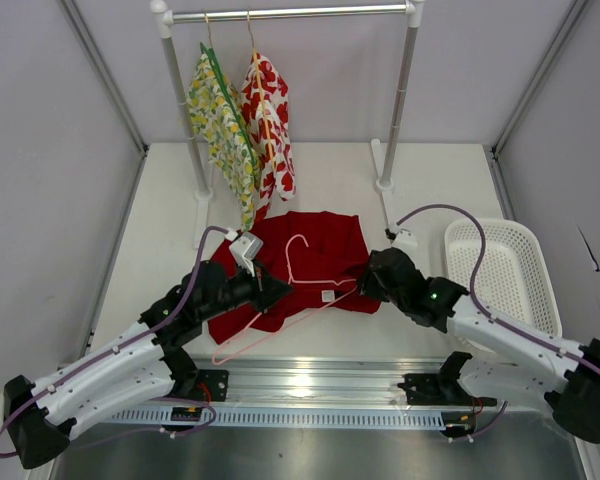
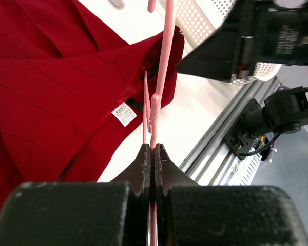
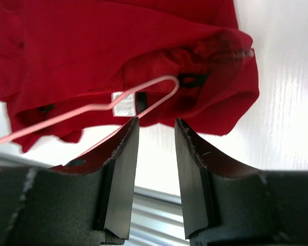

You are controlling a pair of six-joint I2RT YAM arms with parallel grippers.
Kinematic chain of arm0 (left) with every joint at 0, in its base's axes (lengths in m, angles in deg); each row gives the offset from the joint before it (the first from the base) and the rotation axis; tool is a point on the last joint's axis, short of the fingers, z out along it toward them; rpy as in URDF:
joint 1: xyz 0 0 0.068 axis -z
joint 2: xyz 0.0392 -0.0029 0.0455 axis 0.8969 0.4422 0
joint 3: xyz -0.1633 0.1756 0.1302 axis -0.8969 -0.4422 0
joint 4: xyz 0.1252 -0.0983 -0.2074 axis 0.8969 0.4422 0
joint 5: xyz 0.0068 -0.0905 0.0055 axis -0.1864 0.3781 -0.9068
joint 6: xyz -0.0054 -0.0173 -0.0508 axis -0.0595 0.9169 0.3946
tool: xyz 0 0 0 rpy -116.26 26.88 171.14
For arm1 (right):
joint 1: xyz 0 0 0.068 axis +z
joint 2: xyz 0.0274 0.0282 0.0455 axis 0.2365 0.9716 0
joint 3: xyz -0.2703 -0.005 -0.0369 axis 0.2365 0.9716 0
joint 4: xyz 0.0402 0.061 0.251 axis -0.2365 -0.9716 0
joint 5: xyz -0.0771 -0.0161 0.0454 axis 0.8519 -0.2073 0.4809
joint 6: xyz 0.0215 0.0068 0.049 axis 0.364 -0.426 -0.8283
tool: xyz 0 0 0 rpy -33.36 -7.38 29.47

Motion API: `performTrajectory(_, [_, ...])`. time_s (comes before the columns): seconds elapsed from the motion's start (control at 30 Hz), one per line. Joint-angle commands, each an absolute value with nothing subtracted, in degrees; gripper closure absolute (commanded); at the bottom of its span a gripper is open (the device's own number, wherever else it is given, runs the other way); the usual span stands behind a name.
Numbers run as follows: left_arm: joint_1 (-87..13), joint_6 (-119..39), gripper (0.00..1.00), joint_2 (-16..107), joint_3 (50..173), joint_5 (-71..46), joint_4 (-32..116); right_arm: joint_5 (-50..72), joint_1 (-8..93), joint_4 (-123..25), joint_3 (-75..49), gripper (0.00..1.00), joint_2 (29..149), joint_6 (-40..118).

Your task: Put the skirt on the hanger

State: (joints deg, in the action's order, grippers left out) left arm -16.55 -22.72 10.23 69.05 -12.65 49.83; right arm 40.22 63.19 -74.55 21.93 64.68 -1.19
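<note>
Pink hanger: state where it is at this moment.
In the top view the hanger lies mid-table on the red skirt, pinched by the left gripper, the open right gripper at its other end.

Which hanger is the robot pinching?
The pink hanger, lying across the red skirt, in the shut left gripper. The other hangers hang on the rail with clothes.
</note>
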Motion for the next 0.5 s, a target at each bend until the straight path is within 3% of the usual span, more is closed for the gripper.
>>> performTrajectory(0.0, [-17.0, -22.7, 1.0, 10.2, 71.8, -11.9, 49.0, 43.8, 63.2, -71.0, 18.4, 0.62, 69.3, 1.1])
performTrajectory(0.17, [-17.0, -22.7, 1.0, 10.3, 72.8, -14.8, 50.6, 41.6, 60.3, -69.0, 19.2, 0.68, 75.0, 2.3])
performTrajectory(0.47, [-17.0, -23.0, 1.0, 9.9, 73.7, -16.5, 51.8, 42.0, 58.9, -72.6, 24.9, 0.69, 69.7, 1.0])
